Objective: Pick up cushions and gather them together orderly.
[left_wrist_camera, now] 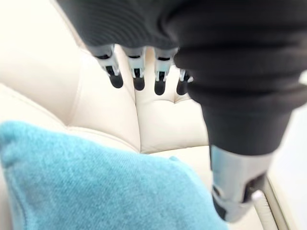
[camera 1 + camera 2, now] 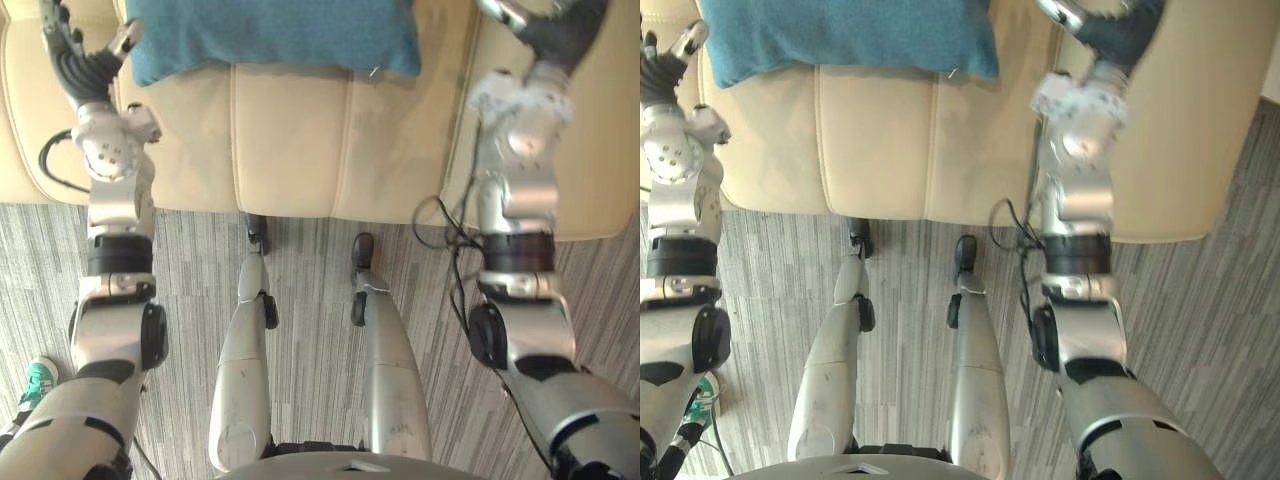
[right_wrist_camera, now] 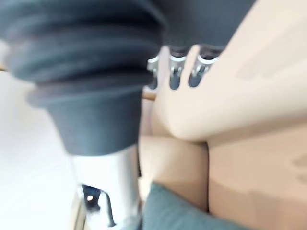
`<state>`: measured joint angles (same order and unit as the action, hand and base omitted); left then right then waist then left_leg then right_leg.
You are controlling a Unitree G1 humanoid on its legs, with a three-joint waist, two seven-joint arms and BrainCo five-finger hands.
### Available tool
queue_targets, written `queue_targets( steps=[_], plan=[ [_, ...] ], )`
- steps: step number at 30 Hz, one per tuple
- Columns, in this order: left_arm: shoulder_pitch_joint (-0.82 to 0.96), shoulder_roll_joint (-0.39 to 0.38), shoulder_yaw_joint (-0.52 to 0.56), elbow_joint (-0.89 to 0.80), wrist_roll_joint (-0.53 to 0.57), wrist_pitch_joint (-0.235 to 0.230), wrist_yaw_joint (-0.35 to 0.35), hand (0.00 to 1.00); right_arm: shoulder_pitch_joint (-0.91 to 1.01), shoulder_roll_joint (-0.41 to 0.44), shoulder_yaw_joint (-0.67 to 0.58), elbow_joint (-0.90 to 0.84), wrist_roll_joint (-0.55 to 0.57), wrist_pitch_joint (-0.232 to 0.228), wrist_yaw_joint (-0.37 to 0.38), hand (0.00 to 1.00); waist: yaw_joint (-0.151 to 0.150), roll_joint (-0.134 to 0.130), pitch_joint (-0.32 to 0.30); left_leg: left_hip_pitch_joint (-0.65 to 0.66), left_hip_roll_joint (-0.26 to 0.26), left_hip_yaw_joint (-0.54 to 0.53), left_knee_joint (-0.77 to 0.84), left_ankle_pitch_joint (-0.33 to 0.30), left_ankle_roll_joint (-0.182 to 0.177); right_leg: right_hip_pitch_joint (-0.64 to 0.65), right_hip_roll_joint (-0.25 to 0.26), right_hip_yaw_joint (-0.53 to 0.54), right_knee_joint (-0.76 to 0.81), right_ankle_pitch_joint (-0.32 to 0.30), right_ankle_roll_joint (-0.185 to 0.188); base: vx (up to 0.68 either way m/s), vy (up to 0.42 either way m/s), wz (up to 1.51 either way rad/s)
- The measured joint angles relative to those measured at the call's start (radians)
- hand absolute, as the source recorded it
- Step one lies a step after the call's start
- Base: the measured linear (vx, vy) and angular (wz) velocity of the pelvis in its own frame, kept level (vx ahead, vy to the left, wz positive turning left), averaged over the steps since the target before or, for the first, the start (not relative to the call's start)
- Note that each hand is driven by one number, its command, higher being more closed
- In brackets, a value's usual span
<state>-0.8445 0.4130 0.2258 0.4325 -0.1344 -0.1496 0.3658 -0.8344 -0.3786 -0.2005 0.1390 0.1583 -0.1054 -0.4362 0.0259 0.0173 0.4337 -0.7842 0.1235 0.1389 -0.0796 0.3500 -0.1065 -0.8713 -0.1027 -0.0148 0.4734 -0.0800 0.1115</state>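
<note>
My left hand [image 2: 72,48] is raised over the cream sofa [image 2: 290,140], left of the teal cushion, its fingers [image 1: 138,76] straight and a little spread, the thumb standing apart. It holds nothing and the fingertips hang clear of the upholstery. My right hand [image 2: 552,30] is up over the sofa's right end, fingers [image 3: 175,72] loose and extended with nothing in them, close above a padded cream edge; I cannot tell whether they touch it.

The teal cushion [image 2: 270,30] rests on the seat, one corner pointing toward my right side. It sits between my two hands: my left thumb is just beside its left corner, and my right hand is well apart from it.
</note>
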Motion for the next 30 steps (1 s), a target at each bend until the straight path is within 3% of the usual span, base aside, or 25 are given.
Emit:
queue_targets(
  steps=[4, 6, 10, 13, 14, 16, 21, 24, 30],
  plan=[
    [0.265, -0.014, 0.054, -0.12, -0.051, -0.016, -0.026, 0.0, 0.311, -0.002, -0.047, -0.142, -0.002, -0.007, 0.06, 0.0, -0.022, -0.001, -0.001, 0.126, 0.0, 0.01, 0.0, -0.015, 0.029, 0.124, 0.001, 0.0, -0.003, -0.032, -0.006, 0.02, -0.149, 0.02],
    [0.415, -0.057, 0.067, -0.187, -0.079, -0.028, -0.043, 0.0, 0.458, 0.023, -0.037, -0.209, -0.009, -0.016, 0.094, 0.0, -0.025, -0.007, -0.036, 0.181, -0.001, 0.017, 0.0, -0.03, 0.034, 0.177, 0.0, -0.002, -0.007, -0.052, -0.012, 0.08, -0.18, 0.01],
    [0.699, -0.187, 0.064, -0.265, -0.081, -0.035, -0.096, 0.0, 0.705, 0.138, 0.005, -0.244, -0.008, -0.029, 0.183, 0.0, -0.025, -0.022, -0.137, 0.293, 0.005, 0.025, 0.0, -0.057, 0.028, 0.298, 0.006, -0.01, -0.039, -0.075, -0.022, 0.1, -0.134, -0.02],
    [0.887, -0.316, 0.048, -0.225, -0.078, -0.027, -0.156, 0.0, 0.895, 0.289, 0.055, -0.203, -0.007, -0.029, 0.275, 0.0, -0.024, -0.027, -0.201, 0.444, 0.005, 0.047, 0.0, -0.106, 0.022, 0.457, 0.006, -0.002, -0.091, -0.091, -0.021, 0.12, -0.084, -0.16],
    [0.951, -0.355, 0.036, -0.11, -0.076, -0.015, -0.187, 0.0, 0.955, 0.331, 0.088, -0.095, -0.008, -0.026, 0.322, 0.0, -0.021, -0.03, -0.261, 0.515, 0.006, 0.076, 0.0, -0.131, 0.017, 0.525, 0.01, 0.017, -0.122, -0.092, -0.021, 0.11, -0.04, -0.4],
    [0.979, -0.387, 0.044, 0.053, -0.054, 0.004, -0.205, 0.0, 0.982, 0.358, 0.109, 0.04, -0.008, -0.019, 0.341, 0.0, -0.021, -0.029, -0.315, 0.559, 0.011, 0.095, 0.0, -0.15, 0.014, 0.572, 0.018, 0.032, -0.157, -0.087, -0.024, 0.08, -0.02, -0.36],
    [0.983, -0.459, 0.103, 0.403, -0.012, 0.061, -0.229, 0.0, 0.976, 0.39, 0.099, 0.403, -0.139, 0.02, 0.365, 0.0, -0.026, -0.028, -0.396, 0.649, 0.028, 0.121, 0.0, -0.187, 0.0, 0.703, 0.033, 0.042, -0.285, -0.039, -0.03, 0.04, 0.004, -0.2],
    [0.991, -0.449, 0.166, 0.502, 0.026, 0.075, -0.245, 0.0, 0.945, 0.391, 0.007, 0.631, -0.198, 0.046, 0.363, 0.0, -0.026, -0.024, -0.416, 0.709, 0.027, 0.137, -0.006, -0.21, -0.002, 0.781, 0.035, 0.067, -0.356, -0.012, -0.028, 0.04, 0.012, -0.24],
    [0.99, -0.417, 0.165, 0.584, 0.04, 0.095, -0.263, 0.0, 0.945, 0.358, -0.095, 0.792, -0.204, 0.072, 0.361, 0.0, -0.034, -0.024, -0.431, 0.764, 0.019, 0.154, -0.005, -0.23, -0.007, 0.839, 0.032, 0.106, -0.41, 0.024, -0.012, 0.05, 0.015, -0.18]
  ],
)
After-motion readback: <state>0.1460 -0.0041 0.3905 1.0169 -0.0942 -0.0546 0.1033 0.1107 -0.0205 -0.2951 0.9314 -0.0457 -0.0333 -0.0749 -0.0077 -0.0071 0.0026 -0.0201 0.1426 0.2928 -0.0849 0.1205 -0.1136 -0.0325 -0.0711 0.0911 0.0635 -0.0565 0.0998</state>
